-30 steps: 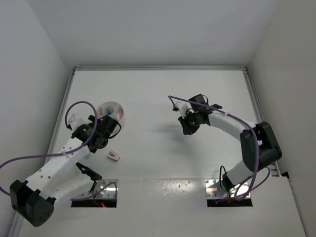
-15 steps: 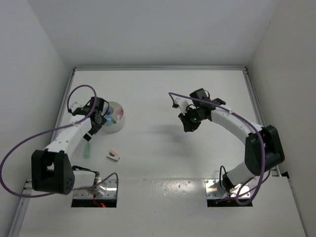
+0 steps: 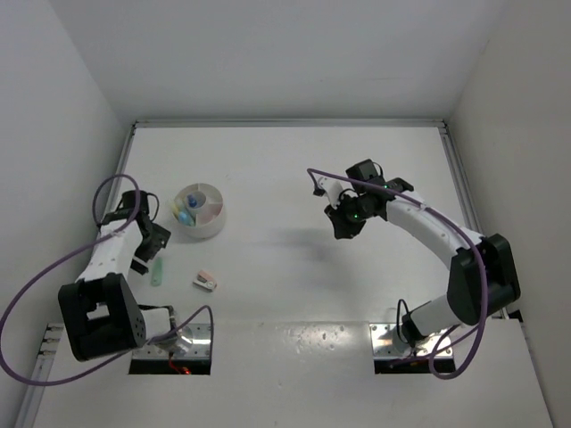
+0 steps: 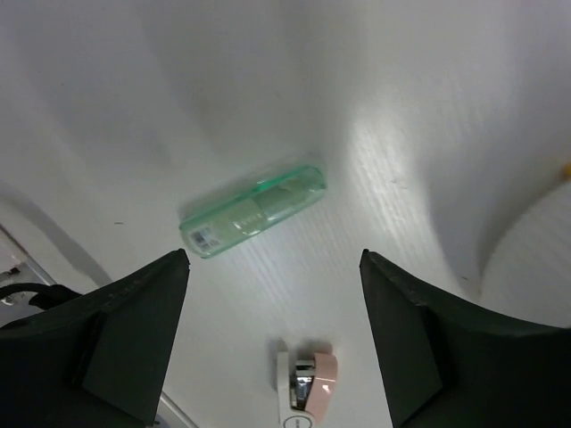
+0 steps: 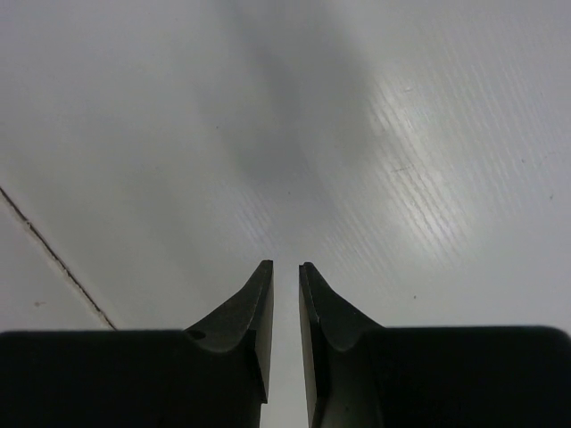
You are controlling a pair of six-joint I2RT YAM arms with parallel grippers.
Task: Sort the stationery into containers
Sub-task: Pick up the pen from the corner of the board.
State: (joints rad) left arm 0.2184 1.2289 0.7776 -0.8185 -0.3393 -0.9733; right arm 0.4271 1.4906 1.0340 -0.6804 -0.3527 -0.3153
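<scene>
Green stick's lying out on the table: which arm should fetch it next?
Left. The left jaws stand open with the green stick lying just ahead between them, and the bowl is close beside that arm. The right jaws, nearly shut and empty, hover over the table far across from it.

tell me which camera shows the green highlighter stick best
The left wrist view: the green highlighter sits large and sharp near the middle of the frame, lying flat with its whole length visible. The top external view shows it only as a small green sliver. The right wrist view shows none of it.
</scene>
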